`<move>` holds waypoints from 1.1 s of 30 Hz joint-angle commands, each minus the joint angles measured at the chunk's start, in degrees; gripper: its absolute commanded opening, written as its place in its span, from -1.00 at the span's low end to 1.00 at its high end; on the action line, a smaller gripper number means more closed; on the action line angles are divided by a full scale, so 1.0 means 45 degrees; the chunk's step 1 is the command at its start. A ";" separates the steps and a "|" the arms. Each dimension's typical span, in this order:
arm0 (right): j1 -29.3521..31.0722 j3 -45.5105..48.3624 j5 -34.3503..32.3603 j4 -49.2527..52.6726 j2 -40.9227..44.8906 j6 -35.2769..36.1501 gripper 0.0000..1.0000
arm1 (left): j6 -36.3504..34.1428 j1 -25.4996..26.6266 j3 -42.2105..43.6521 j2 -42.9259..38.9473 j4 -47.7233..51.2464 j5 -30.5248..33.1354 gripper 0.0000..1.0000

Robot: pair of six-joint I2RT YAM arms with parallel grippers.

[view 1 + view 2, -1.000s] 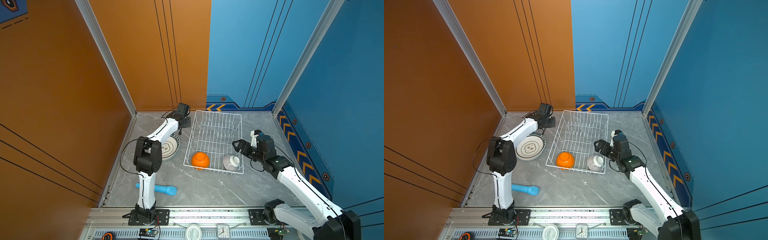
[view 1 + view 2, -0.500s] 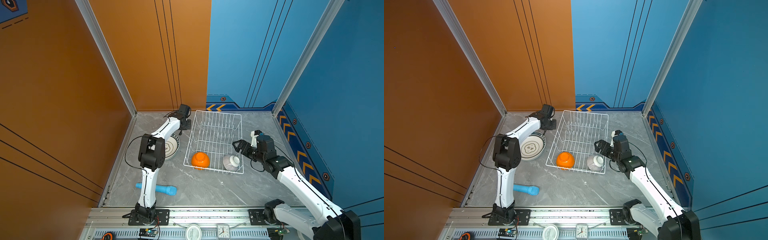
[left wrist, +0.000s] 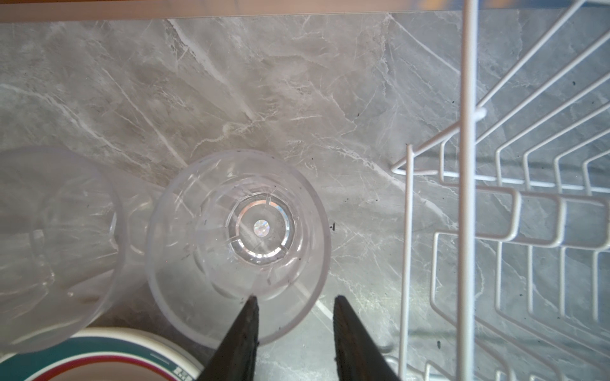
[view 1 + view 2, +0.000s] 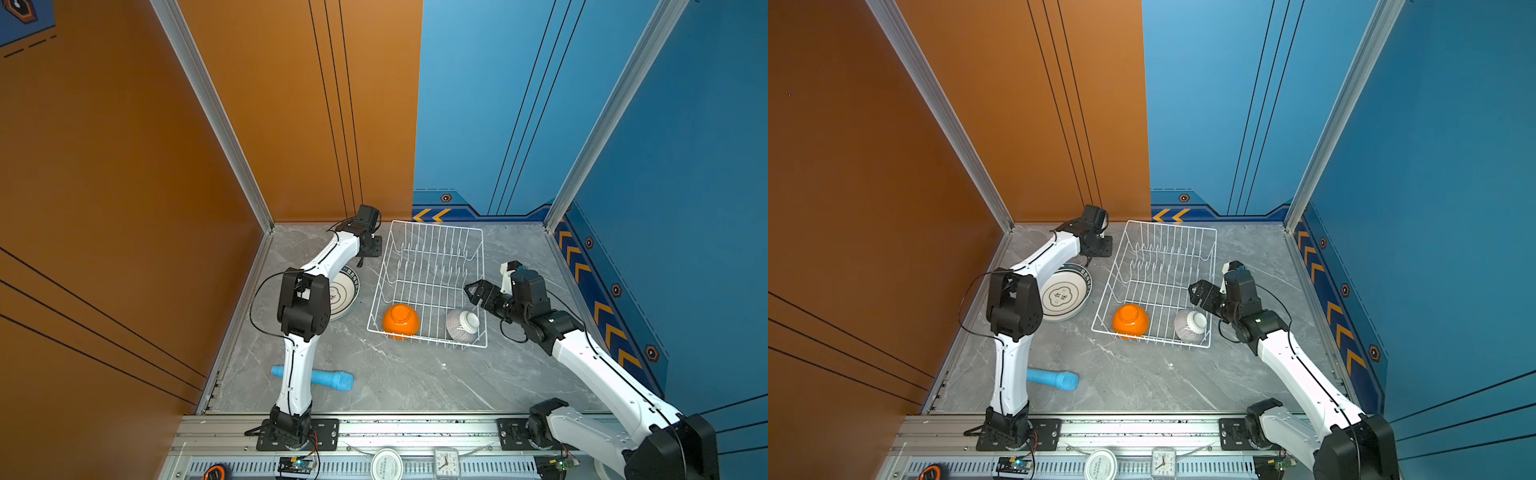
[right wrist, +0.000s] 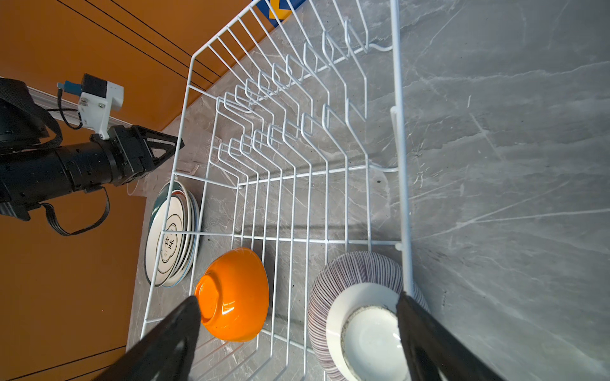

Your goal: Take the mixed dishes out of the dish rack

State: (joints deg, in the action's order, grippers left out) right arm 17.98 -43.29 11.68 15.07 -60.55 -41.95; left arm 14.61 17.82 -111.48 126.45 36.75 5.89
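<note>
The white wire dish rack point(image 4: 432, 232) holds an upside-down orange bowl point(image 4: 400, 320) and an upside-down grey-striped bowl point(image 4: 462, 326) at its near end. Left of the rack lies a stack of patterned plates point(image 4: 1063, 295). Beyond the plates, a clear tumbler point(image 3: 237, 244) stands upright on the table beside a second tumbler point(image 3: 56, 247). My left gripper point(image 3: 294, 298) is open astride the first tumbler's rim, one finger inside and one outside. My right gripper point(image 5: 297, 301) hangs wide open above the two bowls and holds nothing.
A light-blue cylinder point(image 4: 320, 378) lies on the marble table near the left arm's base. The orange wall stands close behind the tumblers. The rack's side wire point(image 3: 467, 132) runs right beside my left gripper. The blue wall bounds the right side.
My left gripper's jaws have parted and let go of the tumbler's rim. The left arm's elbow shifted slightly. The right arm has not moved.
</note>
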 commanded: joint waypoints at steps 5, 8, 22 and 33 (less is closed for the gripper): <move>-0.0064 -0.0004 -0.0040 0.0407 0.0044 0.0060 0.86 | 0.0074 -0.0079 0.0038 -0.0903 0.0387 -0.0246 0.43; -0.0044 -0.0068 0.0038 0.0401 -0.0073 0.0068 0.86 | 0.0073 -0.0061 0.0360 -0.1545 0.0377 -0.0177 0.62; 0.0754 -0.0051 -0.0375 0.0699 0.0112 -0.0384 0.86 | 0.0633 0.0728 0.3490 -0.5247 -0.0865 -0.0127 0.96; 0.2844 -0.0130 -0.1817 0.1305 0.0635 -0.0912 0.86 | 0.1877 0.1930 0.8532 -1.0385 -0.3566 0.0422 0.96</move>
State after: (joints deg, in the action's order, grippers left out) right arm 28.91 -43.31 7.49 18.72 -59.29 -44.45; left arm 20.23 25.36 -77.89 84.42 25.82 6.15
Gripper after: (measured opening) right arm 0.928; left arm 0.980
